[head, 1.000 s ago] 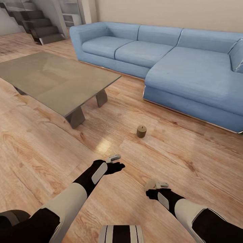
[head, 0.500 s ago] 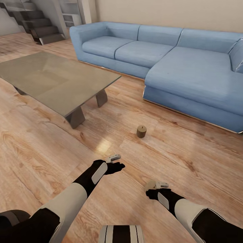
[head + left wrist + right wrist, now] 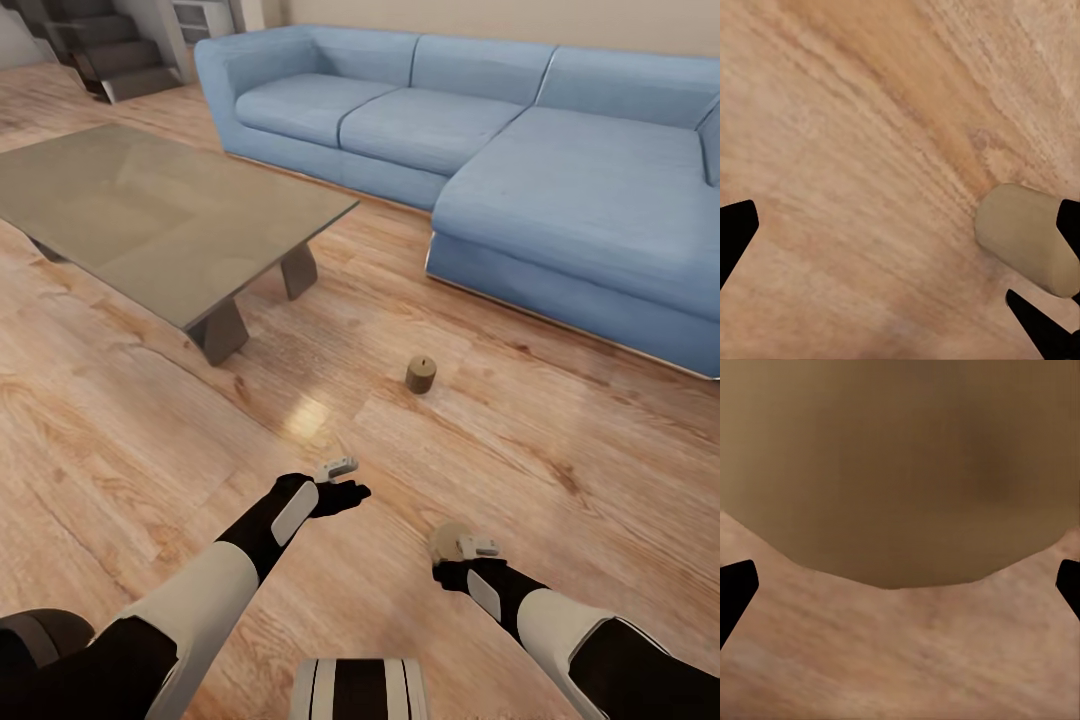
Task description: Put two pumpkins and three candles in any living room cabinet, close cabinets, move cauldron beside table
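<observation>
- Standing upright on the wooden floor (image 3: 560, 440), a tan candle (image 3: 421, 375) sits between the coffee table (image 3: 150, 220) and the blue sofa (image 3: 560, 200).
- The right gripper (image 3: 455, 545) is wide open just over a second candle (image 3: 900, 465).
- The left gripper (image 3: 345, 480) hangs above the floor, jaws spread wide, gripping nothing.

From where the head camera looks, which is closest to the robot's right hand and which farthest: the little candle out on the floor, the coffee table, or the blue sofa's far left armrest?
1. The candle on the floor, ahead of the right hand.
2. The coffee table, ahead to the left; its near corner comes next.
3. The sofa's far left armrest, farthest back.
</observation>
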Robot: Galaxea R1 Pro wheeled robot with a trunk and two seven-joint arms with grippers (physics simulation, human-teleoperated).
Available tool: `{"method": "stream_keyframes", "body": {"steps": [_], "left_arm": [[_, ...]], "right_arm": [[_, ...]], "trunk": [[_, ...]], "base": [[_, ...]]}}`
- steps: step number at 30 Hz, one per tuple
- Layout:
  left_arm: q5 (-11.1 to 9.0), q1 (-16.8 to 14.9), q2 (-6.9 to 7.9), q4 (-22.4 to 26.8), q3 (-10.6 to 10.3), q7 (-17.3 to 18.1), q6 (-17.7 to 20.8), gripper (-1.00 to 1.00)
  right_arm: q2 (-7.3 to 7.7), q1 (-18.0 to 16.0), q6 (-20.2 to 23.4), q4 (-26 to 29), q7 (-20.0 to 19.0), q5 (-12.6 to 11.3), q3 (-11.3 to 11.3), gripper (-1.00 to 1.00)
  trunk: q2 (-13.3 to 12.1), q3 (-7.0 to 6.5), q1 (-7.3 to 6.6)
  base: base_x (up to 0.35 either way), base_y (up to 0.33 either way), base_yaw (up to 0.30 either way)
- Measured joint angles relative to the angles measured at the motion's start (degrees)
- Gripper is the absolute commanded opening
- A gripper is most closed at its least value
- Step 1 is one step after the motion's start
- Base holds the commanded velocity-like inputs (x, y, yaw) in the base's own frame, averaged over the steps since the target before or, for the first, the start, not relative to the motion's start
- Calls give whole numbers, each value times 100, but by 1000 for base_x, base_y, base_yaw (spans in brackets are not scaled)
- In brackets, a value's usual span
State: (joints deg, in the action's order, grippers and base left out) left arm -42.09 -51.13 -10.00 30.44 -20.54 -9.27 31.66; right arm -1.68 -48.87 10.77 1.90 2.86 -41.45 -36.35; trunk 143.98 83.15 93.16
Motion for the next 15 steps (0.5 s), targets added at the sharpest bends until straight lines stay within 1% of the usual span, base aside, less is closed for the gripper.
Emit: {"method": "stream_keyframes", "body": {"steps": [3, 10, 12, 15], "left_arm": [[0, 0, 0, -1, 0, 0, -4, 100], [5, 0, 0, -1, 0, 2, -6, 100], [5, 0, 0, -1, 0, 1, -6, 100], [5, 1, 0, -1, 0, 1, -6, 100]], "right_arm": [[0, -1, 0, 0, 0, 0, 0, 100], [-2, -1, 0, 0, 0, 0, 0, 100], [-2, -1, 0, 0, 0, 0, 0, 100], [-1, 0, 0, 0, 0, 0, 0, 100]], "trunk": [[4, 67, 8], [4, 67, 7], [4, 67, 7], [4, 67, 5]], "base": [[0, 0, 0], [1, 0, 0], [89, 0, 0], [203, 0, 0]]}}
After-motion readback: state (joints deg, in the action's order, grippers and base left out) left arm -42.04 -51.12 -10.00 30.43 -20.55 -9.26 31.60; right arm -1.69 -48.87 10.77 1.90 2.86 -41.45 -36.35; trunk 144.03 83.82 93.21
